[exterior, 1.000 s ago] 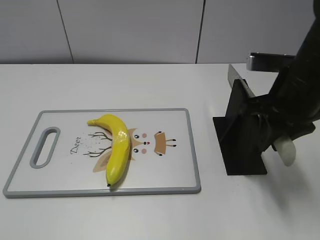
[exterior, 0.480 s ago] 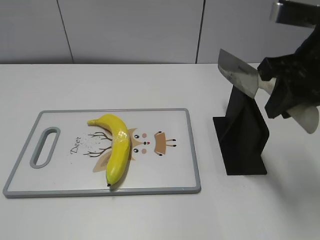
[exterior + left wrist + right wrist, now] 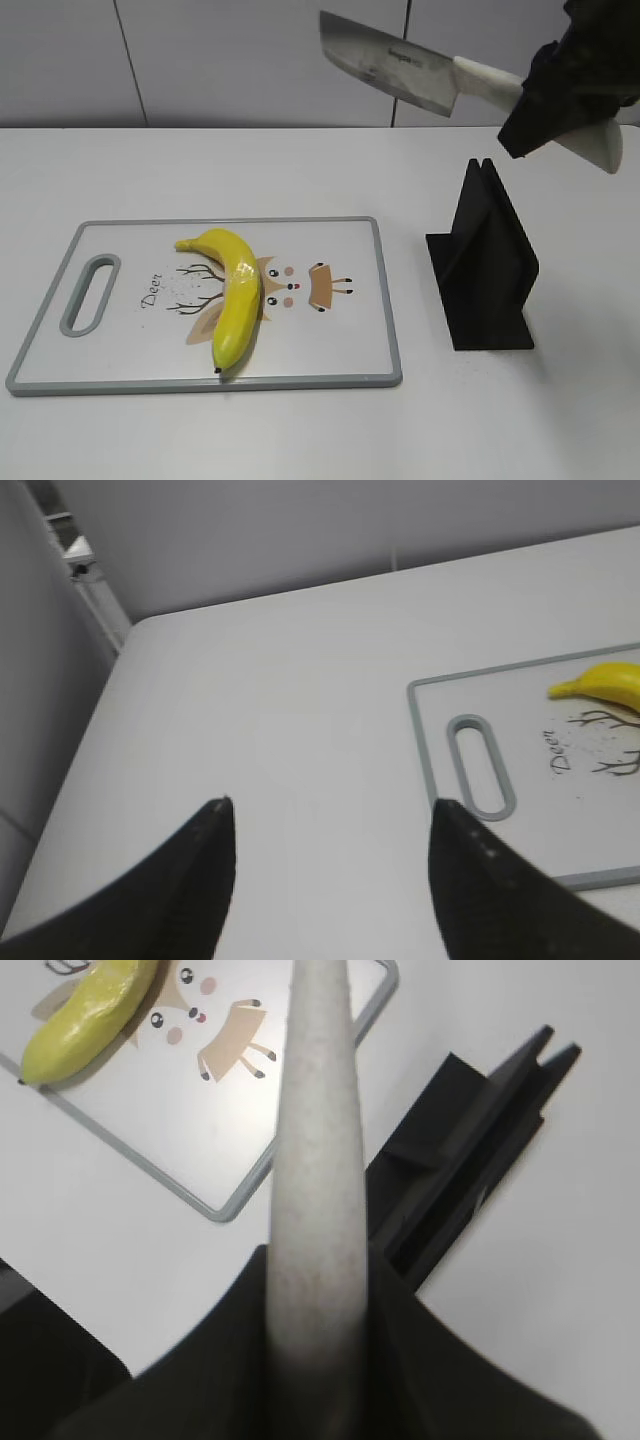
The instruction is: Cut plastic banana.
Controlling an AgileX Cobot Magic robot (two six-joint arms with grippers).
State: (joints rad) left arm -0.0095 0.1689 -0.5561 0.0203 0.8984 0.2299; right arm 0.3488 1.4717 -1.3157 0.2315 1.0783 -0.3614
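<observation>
The yellow plastic banana [image 3: 232,292] lies on the white cutting board [image 3: 330,345], stem toward the back; it also shows in the right wrist view [image 3: 85,1005] and its stem end in the left wrist view [image 3: 605,682]. My right gripper [image 3: 555,90] is shut on the white handle of a cleaver [image 3: 400,68], held high at the upper right with the blade pointing left, above the black knife stand [image 3: 485,265]. The handle [image 3: 315,1160] fills the right wrist view between the jaws. My left gripper [image 3: 330,820] is open and empty over bare table left of the board.
The cutting board [image 3: 440,740] has a grey rim and a handle slot [image 3: 90,293] at its left end. The black knife stand [image 3: 470,1150] stands right of the board. A grey wall runs behind the white table.
My right gripper has drawn the cleaver up out of the black stand and raised it, blade swinging to point left. The banana and the board have not moved.
</observation>
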